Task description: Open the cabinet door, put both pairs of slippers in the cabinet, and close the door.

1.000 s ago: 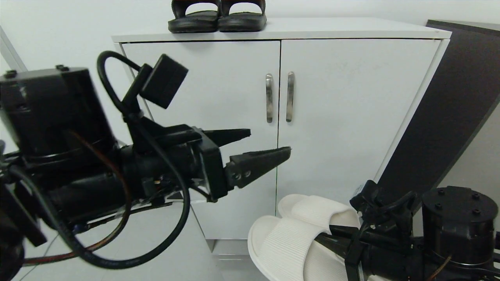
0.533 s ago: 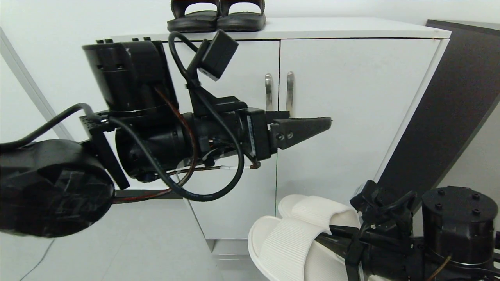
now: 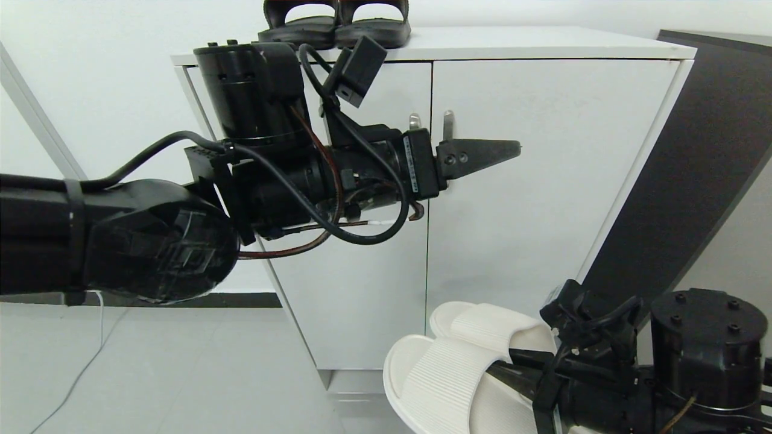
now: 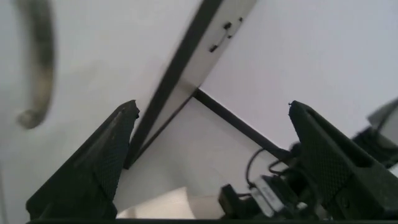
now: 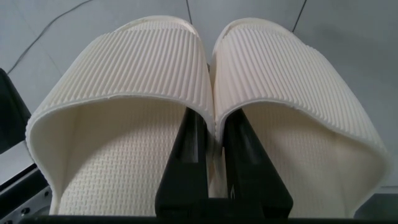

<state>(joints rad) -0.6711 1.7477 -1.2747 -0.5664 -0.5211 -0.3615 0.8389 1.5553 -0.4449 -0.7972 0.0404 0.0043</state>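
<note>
Cabinet (image 3: 543, 181): white, two doors, both shut. Two metal handles meet at the centre seam, the left handle (image 3: 414, 120) and the right handle (image 3: 448, 123), and only their tops are visible behind the left arm.

Black slippers (image 3: 338, 24): one pair, side by side on the cabinet top, toward its left end, toes facing the near edge.

Left hand (image 3: 509, 149): raised at handle height, in front of the seam, pointing right across the right door. Its fingers (image 4: 93, 168) are spread apart and hold nothing. A handle (image 4: 38, 68) lies just beside one finger; contact cannot be confirmed.

White slippers (image 3: 458, 361): one pair, carried low at the near right, in front of the right door's lower part and off the floor (image 3: 181, 374).

Right hand (image 5: 214, 162): clamped on the white slippers. One finger runs under each strap, pinching the two inner strap walls together.
</note>
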